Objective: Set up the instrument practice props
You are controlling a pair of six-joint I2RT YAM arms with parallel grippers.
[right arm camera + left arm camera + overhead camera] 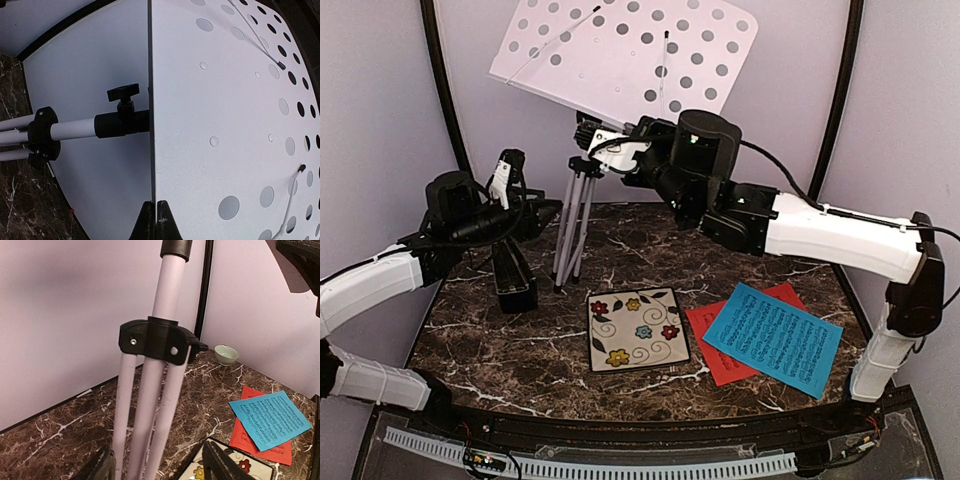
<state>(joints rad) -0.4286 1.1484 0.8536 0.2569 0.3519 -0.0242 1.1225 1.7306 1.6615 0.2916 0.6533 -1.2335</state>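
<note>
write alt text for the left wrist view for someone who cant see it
Close-up of the pale tripod legs of the music stand, joined by a black collar, with the left gripper open, a finger either side of them. Behind on the marble table, a blue sheet overlaps a red sheet, and a green bowl sits farther back.

Marbled booth
We see pale lilac walls (380, 90) enclosing a dark, white-veined marble table (510, 355), evenly lit.
</note>
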